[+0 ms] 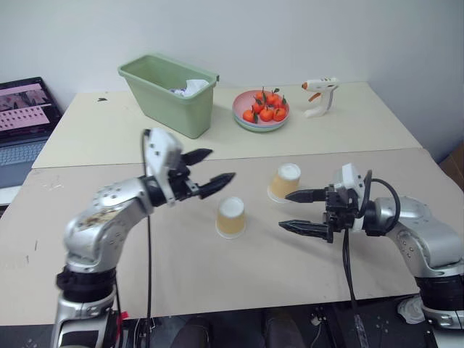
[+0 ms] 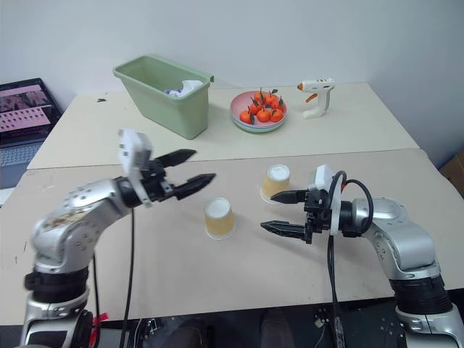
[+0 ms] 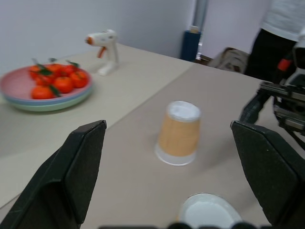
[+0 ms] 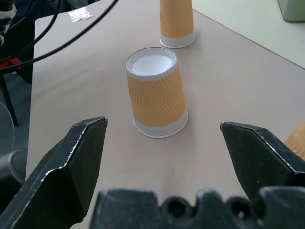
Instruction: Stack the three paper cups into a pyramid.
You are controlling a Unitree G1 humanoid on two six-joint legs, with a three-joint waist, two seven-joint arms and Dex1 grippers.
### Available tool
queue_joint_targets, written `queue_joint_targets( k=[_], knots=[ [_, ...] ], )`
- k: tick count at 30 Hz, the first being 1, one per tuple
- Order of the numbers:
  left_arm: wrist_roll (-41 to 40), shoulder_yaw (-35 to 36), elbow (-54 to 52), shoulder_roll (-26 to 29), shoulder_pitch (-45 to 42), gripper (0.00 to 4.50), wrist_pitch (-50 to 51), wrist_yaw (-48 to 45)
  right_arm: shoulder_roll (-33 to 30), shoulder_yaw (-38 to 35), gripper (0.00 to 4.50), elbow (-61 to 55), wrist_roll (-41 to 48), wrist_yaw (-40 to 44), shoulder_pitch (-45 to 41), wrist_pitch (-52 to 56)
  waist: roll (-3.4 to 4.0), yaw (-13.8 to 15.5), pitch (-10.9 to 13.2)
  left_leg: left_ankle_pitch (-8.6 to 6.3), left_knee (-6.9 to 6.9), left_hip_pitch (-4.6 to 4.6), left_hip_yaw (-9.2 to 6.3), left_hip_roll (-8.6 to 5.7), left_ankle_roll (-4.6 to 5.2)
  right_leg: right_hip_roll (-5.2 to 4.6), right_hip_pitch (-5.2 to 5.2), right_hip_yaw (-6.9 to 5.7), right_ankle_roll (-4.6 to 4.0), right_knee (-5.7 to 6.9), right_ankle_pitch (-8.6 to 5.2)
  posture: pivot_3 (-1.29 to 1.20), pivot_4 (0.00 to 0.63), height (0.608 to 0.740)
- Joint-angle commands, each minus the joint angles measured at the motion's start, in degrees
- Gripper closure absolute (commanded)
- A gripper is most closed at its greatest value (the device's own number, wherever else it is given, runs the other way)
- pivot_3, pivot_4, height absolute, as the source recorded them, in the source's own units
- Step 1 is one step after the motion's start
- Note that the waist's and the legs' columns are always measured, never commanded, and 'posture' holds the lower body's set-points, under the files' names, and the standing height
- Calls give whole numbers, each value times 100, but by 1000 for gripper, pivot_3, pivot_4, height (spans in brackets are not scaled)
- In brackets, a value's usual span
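Three tan-orange paper cups stand upside down and apart on the beige table. One cup sits in the middle and a second cup stands to its right and farther back. The right wrist view shows the third cup beyond the middle cup; in the eye views my left arm covers it. My left gripper hangs open above the table, left of the middle cup, holding nothing. My right gripper is open and empty, pointing left, just right of the middle cup and in front of the second one.
At the back of the table are a green bin with crumpled paper, a pink plate of tangerines and a white glue gun. A laptop sits off the table's left. A person stands beyond the right side.
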Motion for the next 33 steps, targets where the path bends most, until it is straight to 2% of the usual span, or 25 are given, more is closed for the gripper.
queue_joint_targets(
  k=[1,5,12,21,33],
  knots=[
    [168,733,-232,-54,684,50,-78,739,26,2,0,-8,81,72,-133,-35,0,6,0,0,0,0,0,-1,0,0,0,1,0,1,0,0,150,725],
    [291,1210,-166,-380,1241,50,-323,1369,95,133,0,112,45,120,-253,-77,-1,43,0,1,1,-1,0,-1,-2,0,1,0,-1,0,1,0,150,725],
    [554,930,-93,-674,1858,50,-775,1572,131,203,0,278,13,216,-434,-121,-2,73,0,1,1,-5,0,-2,-3,0,3,-1,-1,-5,2,0,150,725],
    [852,756,810,-534,1491,50,-1231,1510,97,133,0,307,-12,192,-441,-144,-2,41,0,0,0,-2,0,-2,-2,0,3,-1,0,-3,2,0,150,725],
    [1140,382,1943,-248,717,50,-1790,1091,4,-118,0,-138,107,-60,-12,-53,-3,53,0,0,1,-5,0,-3,-2,-1,2,-2,1,-5,2,0,150,725]
  ],
)
